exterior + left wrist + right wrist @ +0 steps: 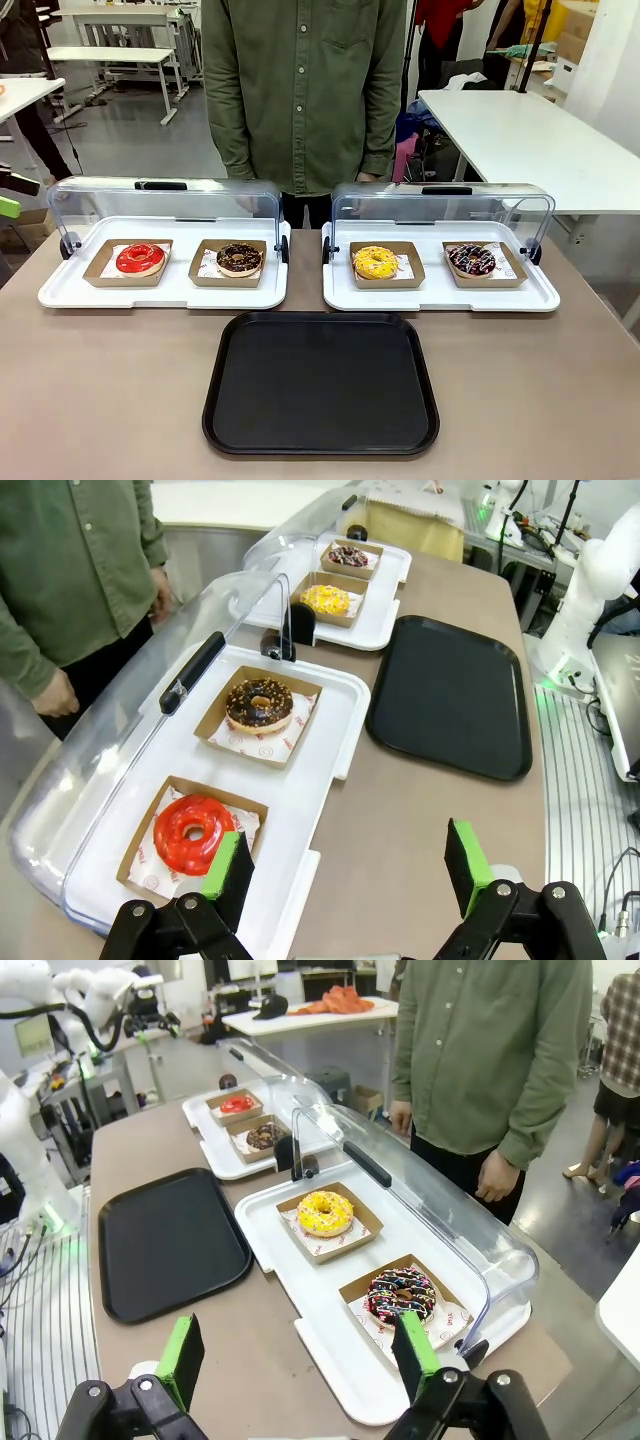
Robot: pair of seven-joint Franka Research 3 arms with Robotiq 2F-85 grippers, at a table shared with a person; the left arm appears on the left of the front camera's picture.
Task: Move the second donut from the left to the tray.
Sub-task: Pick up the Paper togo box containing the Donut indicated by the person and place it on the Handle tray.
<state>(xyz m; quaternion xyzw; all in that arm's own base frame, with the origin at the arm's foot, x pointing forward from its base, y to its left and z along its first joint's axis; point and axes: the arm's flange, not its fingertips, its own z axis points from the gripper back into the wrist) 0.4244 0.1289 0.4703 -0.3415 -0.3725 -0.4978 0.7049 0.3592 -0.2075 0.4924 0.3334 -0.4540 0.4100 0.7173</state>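
From where I sit, the left pincer point(350, 868) is the one for this job: its green pads stand wide apart with nothing between them, and the second donut from the left point(259, 704) lies ahead of it and off to the left in its wrist view, beyond the red donut point(190, 832), which is the nearer of the two. The right pincer point(298, 1352) is spread just as wide and empty, but I judge it the poorer choice, since the dark donut sits well away from it, past the yellow donut point(326, 1212). The target rests in its brown holder point(225, 708) on the left white display tray point(335, 715), whose clear lid point(120, 730) is tipped back toward the person. The black tray point(450, 695) lies bare on the bench point(400, 840), just beside that display tray on the robot's side. The donut is round, so it has no long axis; the square holder sits skewed to the line between my fingers, which would call for some wrist roll. The left finger covers a corner of the red donut's holder. I cannot tell how high the holder's walls are, or whether the donut lies loose on its paper.
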